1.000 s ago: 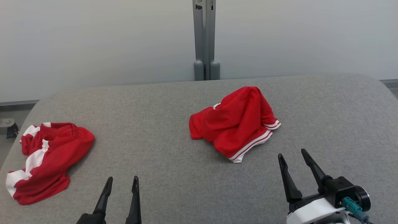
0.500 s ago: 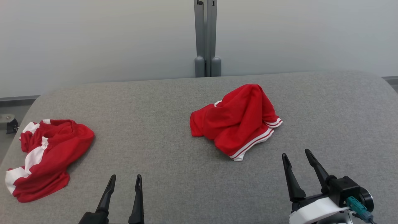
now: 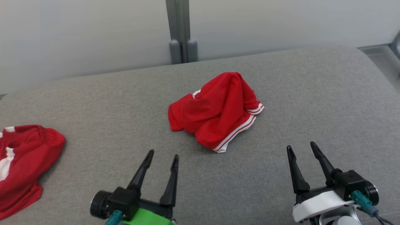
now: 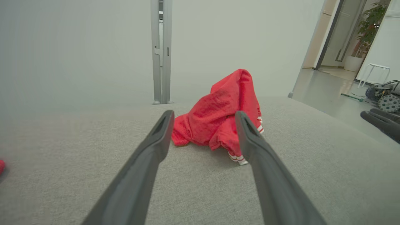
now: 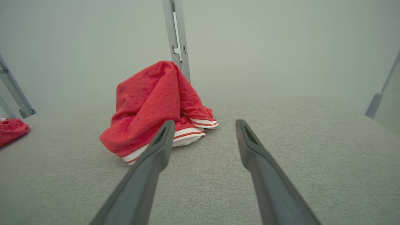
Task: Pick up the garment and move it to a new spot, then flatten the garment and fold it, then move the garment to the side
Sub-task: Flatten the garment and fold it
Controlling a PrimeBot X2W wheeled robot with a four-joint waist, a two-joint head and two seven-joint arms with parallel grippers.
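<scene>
1. Table: grey woven cloth top with rounded far corners, standing before a pale wall. A grey double post rises just behind the far edge.

2. Garment: red, with white stripes along the hem. It lies crumpled in a peaked heap near the middle of the table, nearer the far edge than the near one. The striped hem is turned toward the robot and to its right. Nothing is touching it.

3. Second garment: red with white patches, bunched at the table's left edge and partly cut off by the head view. It lies well apart from item 2.

4. Left gripper: low over the table, near side, left of centre. Its two dark fingers are spread apart and empty, pointing toward the garment without reaching it. In the left wrist view the heap sits beyond and between the fingertips, and bare table lies under them.

5. Right gripper: near side, right. Its fingers are likewise spread and hold nothing. It is apart from the garment, which lies ahead and to its left in the right wrist view.
</scene>
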